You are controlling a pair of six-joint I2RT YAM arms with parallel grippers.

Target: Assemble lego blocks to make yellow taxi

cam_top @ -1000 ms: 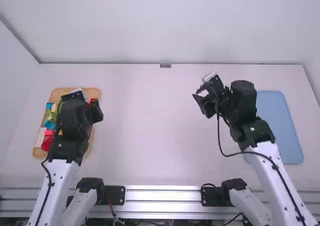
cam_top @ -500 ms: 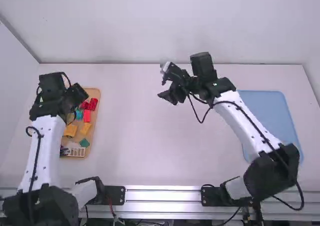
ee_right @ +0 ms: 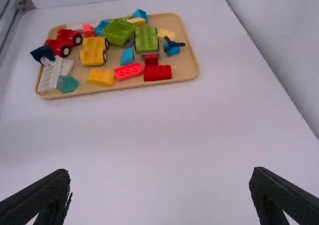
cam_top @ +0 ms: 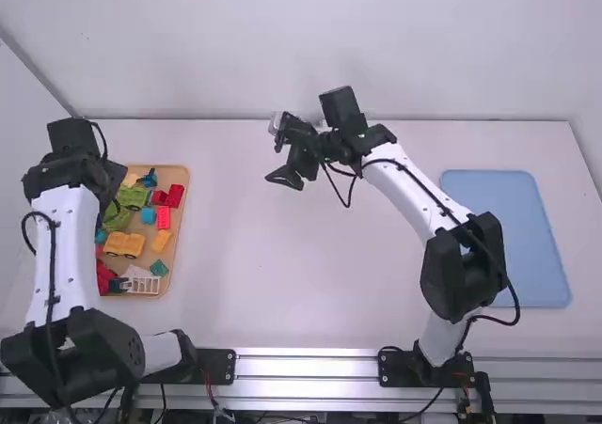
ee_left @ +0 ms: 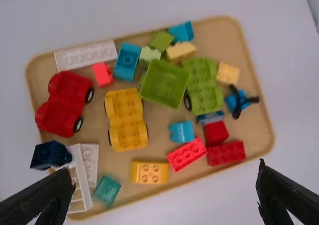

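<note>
The yellow plastic wheeled car base (ee_left: 128, 135) lies in the tan wooden tray (cam_top: 176, 175). The left gripper (ee_left: 167, 174), fingers spread and empty, has drawn back, uncovering blocks; right of the tray, the right gripper (ee_right: 161, 174), also spread, has swung nearer, probably for assembly.

Yellow car base (ee_left: 126, 117), red car base (ee_left: 64, 104), lime-green tub (ee_left: 164, 84), tan tray (ee_left: 258, 130)

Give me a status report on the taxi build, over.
Left gripper open, facing tray. Right gripper open, empty. Yellow wheeled base in tray, nothing stacked on it. Green bin close beside it.
</note>
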